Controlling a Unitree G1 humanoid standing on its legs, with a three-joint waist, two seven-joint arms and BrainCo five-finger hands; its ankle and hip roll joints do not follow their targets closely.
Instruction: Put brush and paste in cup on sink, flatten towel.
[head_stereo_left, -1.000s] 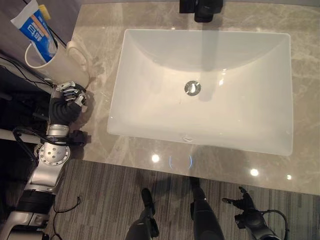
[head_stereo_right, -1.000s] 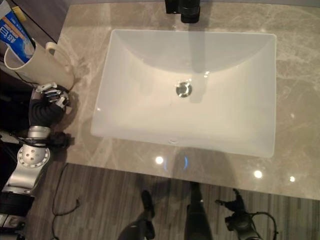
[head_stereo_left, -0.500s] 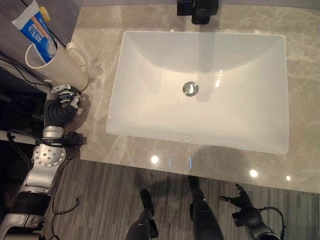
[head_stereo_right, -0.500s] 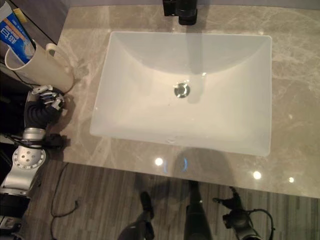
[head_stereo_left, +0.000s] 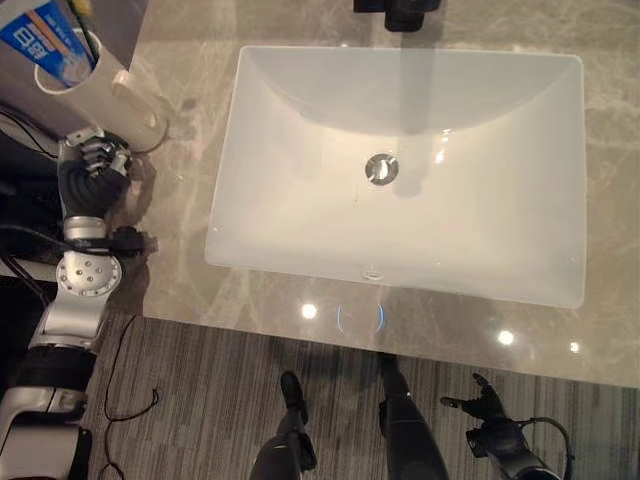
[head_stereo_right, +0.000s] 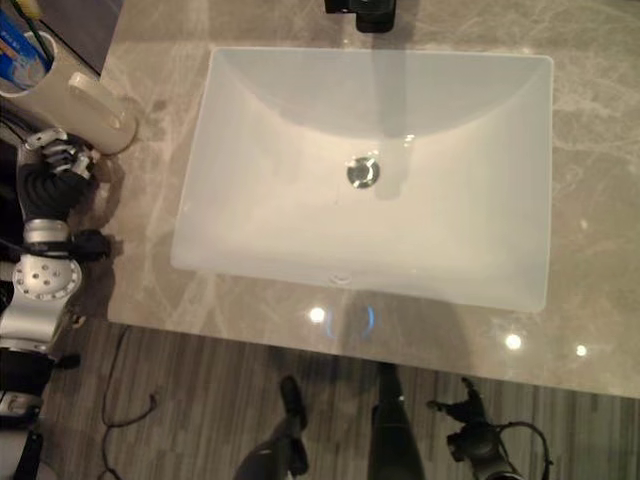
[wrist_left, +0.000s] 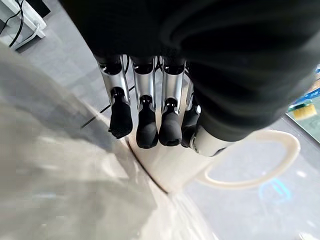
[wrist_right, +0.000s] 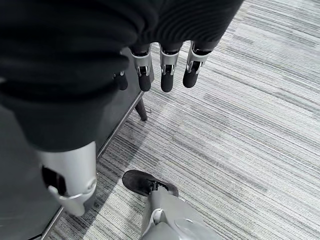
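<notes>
In the left eye view, the left hand (head_stereo_left: 92, 160) sits at the bench (head_stereo_left: 200, 290) edge just below the cream cup (head_stereo_left: 100, 92), which stands on the bench corner beside the sink (head_stereo_left: 400, 170). The paste tube (head_stereo_left: 45, 45) stands in the cup; whether the brush is there too I cannot tell. The right hand (head_stereo_left: 490, 432) hangs low over the striped floor (head_stereo_left: 200, 400), fingers loosely spread.

The right eye view shows the same: the cup just past the left fingertips, its handle (head_stereo_right: 92, 98) turned toward the sink.

In the left wrist view, the fingers (wrist_left: 147, 127) are curled shut in a row, tips close to the cup's base, holding nothing. The handle loops beside the thumb side.

In the right wrist view, the fingers (wrist_right: 167, 75) hang straight and empty above the floor.

The step seems to be leaving the cup. To do it well, draw the fingers straight back without brushing the handle, since the cup sits near the bench edge. No towel is visible.
</notes>
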